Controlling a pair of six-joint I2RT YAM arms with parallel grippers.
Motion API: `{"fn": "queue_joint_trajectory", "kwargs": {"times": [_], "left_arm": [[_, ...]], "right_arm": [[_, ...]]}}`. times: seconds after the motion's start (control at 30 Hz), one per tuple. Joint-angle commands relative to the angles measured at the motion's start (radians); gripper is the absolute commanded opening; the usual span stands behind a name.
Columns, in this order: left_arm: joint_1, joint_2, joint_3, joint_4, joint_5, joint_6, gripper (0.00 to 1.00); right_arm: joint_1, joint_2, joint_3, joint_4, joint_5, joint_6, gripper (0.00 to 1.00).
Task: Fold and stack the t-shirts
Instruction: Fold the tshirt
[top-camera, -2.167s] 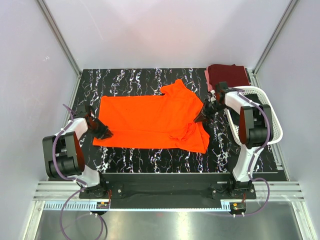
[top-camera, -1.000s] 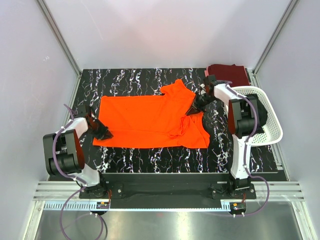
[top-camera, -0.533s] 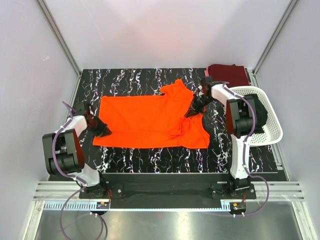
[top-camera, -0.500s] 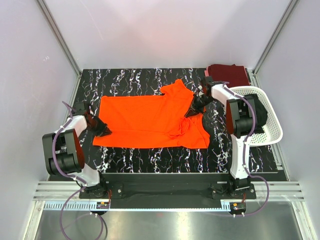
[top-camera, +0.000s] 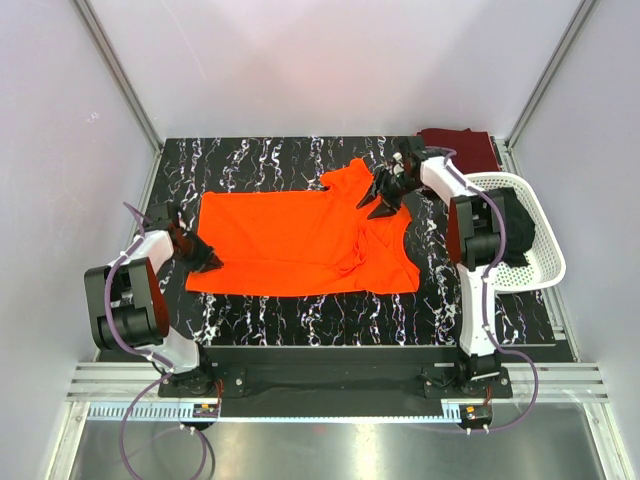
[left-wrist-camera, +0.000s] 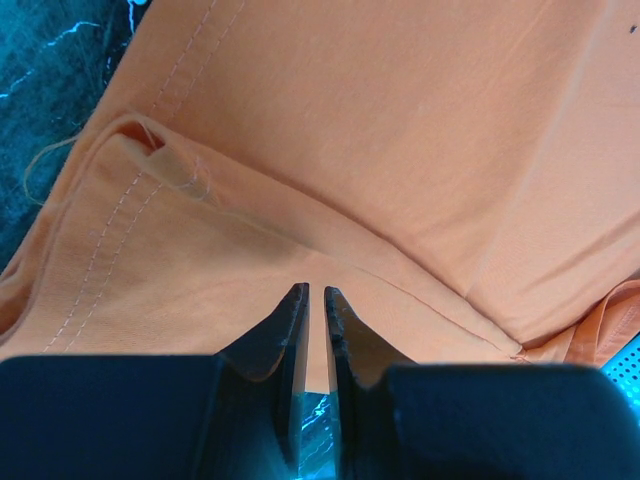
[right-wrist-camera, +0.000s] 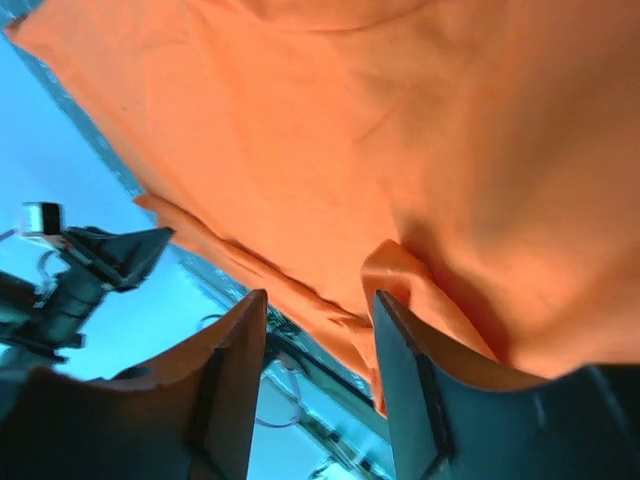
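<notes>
Limp, light orange t-shirt (top-camera: 290, 240): left gripper (left-wrist-camera: 315, 290) jaws narrow, empty above it; right gripper (right-wrist-camera: 318, 298) jaws gape, so best take its sleeve seam.

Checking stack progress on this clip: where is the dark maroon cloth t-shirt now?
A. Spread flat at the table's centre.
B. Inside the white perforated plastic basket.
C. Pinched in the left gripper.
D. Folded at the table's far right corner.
D: the dark maroon cloth t-shirt lies folded on the black marbled table at its far right corner, next to the white perforated plastic basket, not in it.
</notes>
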Motion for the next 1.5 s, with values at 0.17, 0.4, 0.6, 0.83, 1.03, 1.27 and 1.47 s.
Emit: {"fn": "queue_joint_trajectory", "kwargs": {"times": [0.17,0.4,0.6,0.83,1.03,1.27,1.47], "left_arm": [[0.008,-0.028,0.002,0.033,0.019,0.01,0.16],[0.006,-0.041,0.008,0.014,0.018,0.014,0.16],[0.008,-0.071,-0.017,0.004,0.008,0.017,0.15],[0.008,-0.086,-0.032,0.009,0.007,0.019,0.16],[0.009,-0.081,-0.017,0.007,0.002,0.016,0.15],[0.012,-0.069,0.015,0.003,-0.004,0.011,0.15],[0.014,-0.04,0.028,0.01,-0.002,0.01,0.15]], "right_arm": [[0.014,-0.314,-0.277,-0.127,0.071,-0.146,0.55],[0.103,-0.378,-0.514,0.057,-0.017,-0.065,0.7],[0.134,-0.317,-0.476,0.072,0.004,-0.043,0.64],[0.135,-0.271,-0.44,0.069,0.035,-0.031,0.5],[0.155,-0.175,-0.307,0.114,-0.025,0.015,0.34],[0.152,-0.113,-0.071,-0.013,-0.039,-0.066,0.64],[0.056,-0.367,-0.334,-0.156,0.214,-0.214,0.72]]}}
